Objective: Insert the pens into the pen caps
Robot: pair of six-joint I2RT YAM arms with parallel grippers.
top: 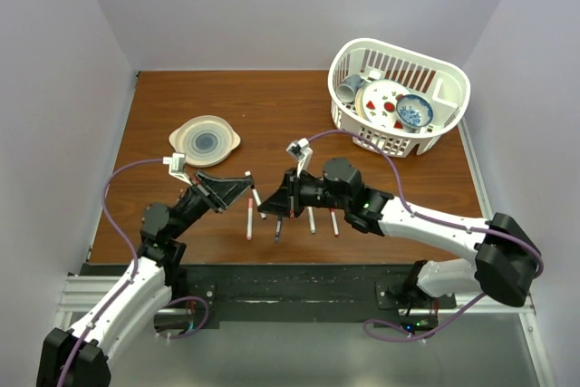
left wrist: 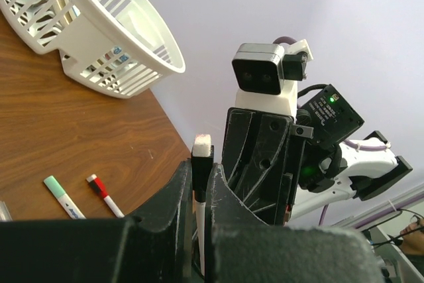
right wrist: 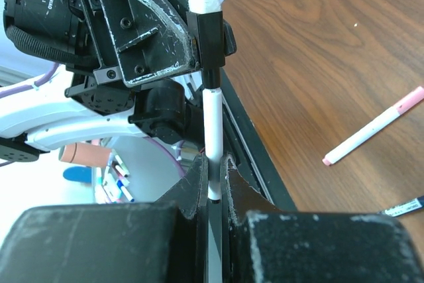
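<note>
Near-middle strip is cluttered: loose pens (top: 248,220) are strewn across it. Far right corner is taken up by a white basket (top: 381,140), far left by a ceramic dish (top: 205,140) — bare wood (top: 272,106) is left open between them.

The left gripper (left wrist: 201,180) was closed on a black cap (left wrist: 201,156) with a white end, which stood upright between the dark fingertips. A thin white barrel (left wrist: 200,230) ran down from the cap in the slot between the fingers. Just right of the cap and behind it stood the right gripper (left wrist: 255,157), black and scuffed, with its wrist camera (left wrist: 258,69) above; how its jaws stood could not be told. Left of the cap and lower, a green-capped pen (left wrist: 61,193) and a red-capped pen (left wrist: 103,193) lay side by side, not touching, on the wooden table (left wrist: 79,124). Well up and left of the cap sat a white basket (left wrist: 132,44).
</note>
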